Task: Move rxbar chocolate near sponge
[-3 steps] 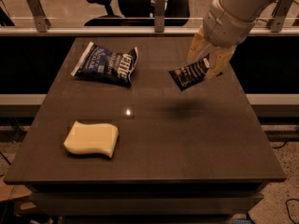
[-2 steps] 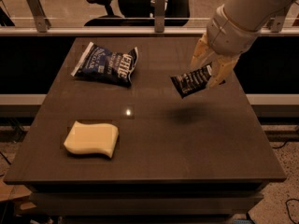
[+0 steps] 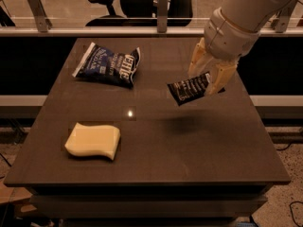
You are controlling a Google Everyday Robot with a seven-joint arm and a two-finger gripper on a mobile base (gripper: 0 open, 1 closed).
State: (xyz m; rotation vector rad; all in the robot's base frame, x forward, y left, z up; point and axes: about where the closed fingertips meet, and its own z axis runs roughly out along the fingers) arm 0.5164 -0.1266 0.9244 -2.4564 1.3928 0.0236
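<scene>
- surface (image 3: 189, 150) dark, bare across the middle and near right, open room between rxbar chocolate (image 3: 188, 89) and sponge (image 3: 93, 140)
- sponge lies flat at near left, close to the left edge, set back from the near edge
- chip bag (image 3: 108, 65) at far left, well apart from sponge
- hand (image 3: 208, 77) over far right of surface, in from the right edge, fingers clamped narrow on the bar's right end
- bar tilted, lifted clear of surface, its shadow (image 3: 182, 124) below, well apart from sponge

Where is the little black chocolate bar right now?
The rxbar chocolate hangs above the right half of the table, pinched in the robot's hand, right of the blue chip bag, far from the sponge.
</scene>
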